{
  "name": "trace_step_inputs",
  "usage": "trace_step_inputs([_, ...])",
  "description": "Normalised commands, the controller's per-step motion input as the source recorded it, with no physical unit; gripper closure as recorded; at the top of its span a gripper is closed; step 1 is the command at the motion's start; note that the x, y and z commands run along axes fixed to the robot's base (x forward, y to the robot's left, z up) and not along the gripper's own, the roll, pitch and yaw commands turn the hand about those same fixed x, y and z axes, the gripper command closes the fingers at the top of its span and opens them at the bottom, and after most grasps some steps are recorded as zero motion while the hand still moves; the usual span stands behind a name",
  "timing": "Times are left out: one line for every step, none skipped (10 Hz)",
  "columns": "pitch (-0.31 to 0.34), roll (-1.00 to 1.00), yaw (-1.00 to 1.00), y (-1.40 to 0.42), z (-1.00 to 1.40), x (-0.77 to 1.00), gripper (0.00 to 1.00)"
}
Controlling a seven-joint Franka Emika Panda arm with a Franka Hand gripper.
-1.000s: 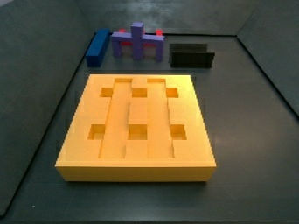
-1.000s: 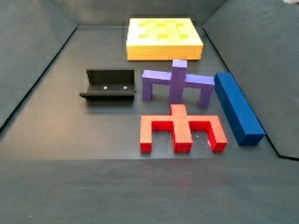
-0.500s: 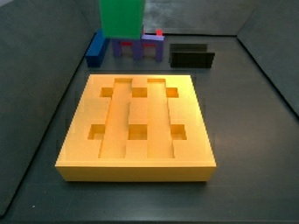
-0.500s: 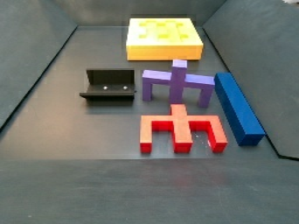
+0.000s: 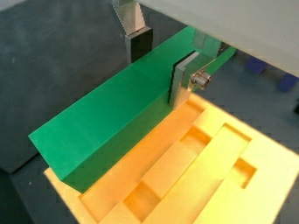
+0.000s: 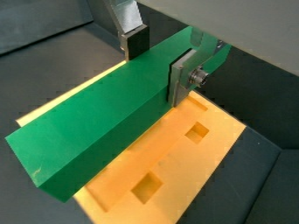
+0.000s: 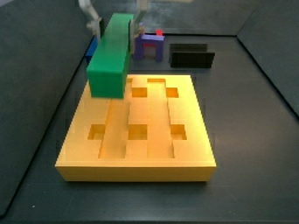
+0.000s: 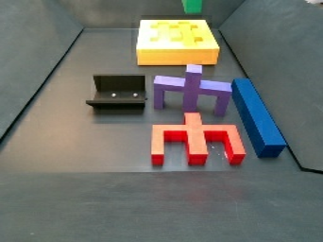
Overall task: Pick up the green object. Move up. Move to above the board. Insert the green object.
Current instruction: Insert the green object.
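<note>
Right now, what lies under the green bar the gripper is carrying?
The gripper holds the green object above the board. Yellow-orange surface and square holes show beside it; the strip directly beneath is covered in both wrist views.

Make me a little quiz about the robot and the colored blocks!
1. True or false: the hand is holding the green object.
2. What is the green object hanging over in a side view? A) the board B) the blue bar C) the fixture
3. Fill in: the red piece lies next to the ____ piece.

Key: 1 true; 2 A; 3 purple.
</note>
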Motion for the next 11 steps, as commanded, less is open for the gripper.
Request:
trace_step_inputs([-0.086, 0.19, 0.30, -0.25, -0.70, 0.00, 1.00])
trace_step_inputs([-0.051, 0.24, 0.31, -0.23, -0.60, 0.09, 1.00])
trace_step_inputs([-0.027, 0.27, 0.29, -0.22, -0.59, 0.37, 1.00])
trace_step_inputs([-0.034, 0.30, 0.14, -0.24, -0.52, 0.24, 1.00])
trace_step_inputs([-0.036, 0.31, 0.08, -0.14, -0.47, 0.24, 1.00])
trace_step_inputs([-0.060, 0.26, 0.00, 0.00, -0.49, 0.19, 1.00])
trace_step_inputs([-0.087, 0.12, -0.08, 0.15, -0.47, 0.00, 1.00])
trace_step_inputs([-0.151, -0.01, -0.07, 0.17, -0.30, -0.15, 1.00])
trace_step_inputs([-0.187, -0.11, -0.07, 0.13, -0.22, -0.05, 1.00])
trace_step_inputs([-0.204, -0.13, -0.02, 0.01, -0.15, -0.03, 1.00])
trace_step_inputs([-0.219, -0.15, 0.00, -0.01, -0.10, 0.00, 1.00])
